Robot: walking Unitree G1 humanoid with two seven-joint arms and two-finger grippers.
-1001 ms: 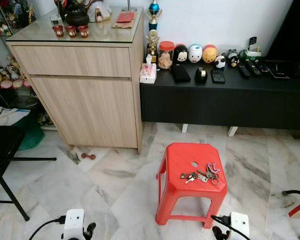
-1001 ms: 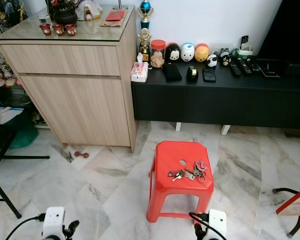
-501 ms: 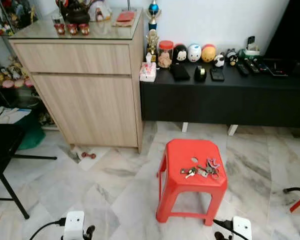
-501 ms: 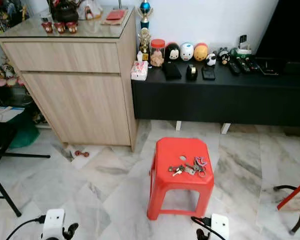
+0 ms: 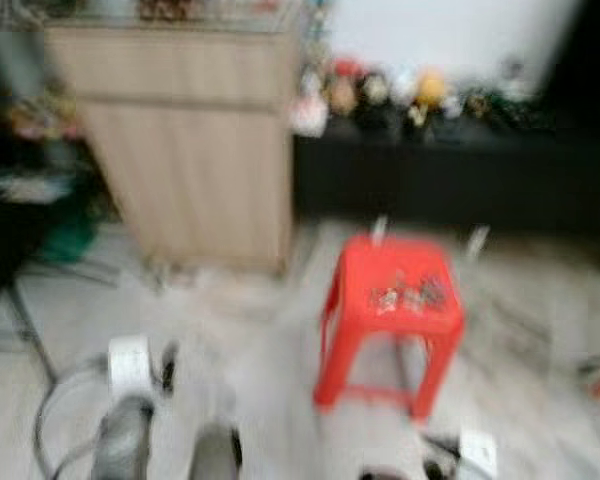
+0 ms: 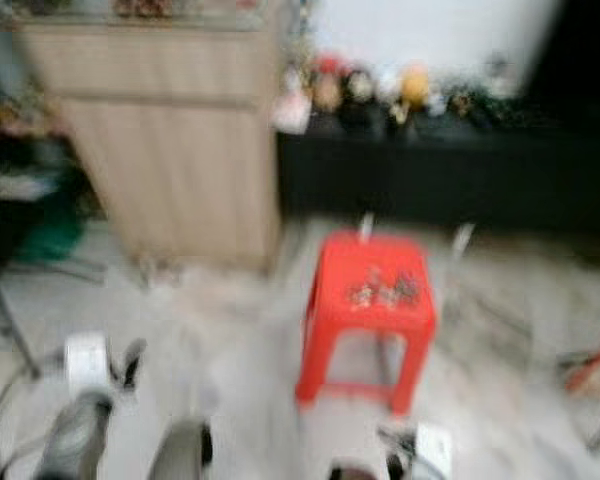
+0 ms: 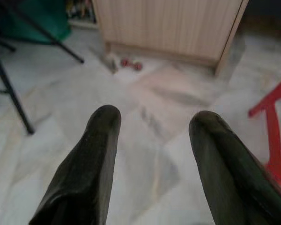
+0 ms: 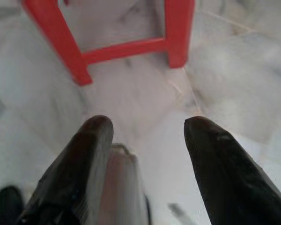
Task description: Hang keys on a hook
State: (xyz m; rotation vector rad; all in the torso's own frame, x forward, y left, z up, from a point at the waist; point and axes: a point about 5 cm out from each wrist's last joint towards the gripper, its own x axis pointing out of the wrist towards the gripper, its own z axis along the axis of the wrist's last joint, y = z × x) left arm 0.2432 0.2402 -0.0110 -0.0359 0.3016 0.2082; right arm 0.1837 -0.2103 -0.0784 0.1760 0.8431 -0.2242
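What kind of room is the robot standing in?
Probably a home living room: a wooden cabinet beside a long black low unit with small figurines, a marble floor, and a red plastic stool.

Red stool on a marble floor, seen through heavy blur

The red plastic stool (image 5: 395,310) stands on the pale veined floor (image 7: 145,108) and carries a bunch of keys (image 5: 408,295) on its seat; behind it a wooden cabinet (image 5: 195,140) and a low black worktop (image 5: 450,175) with small blurred objects also rest on the floor.
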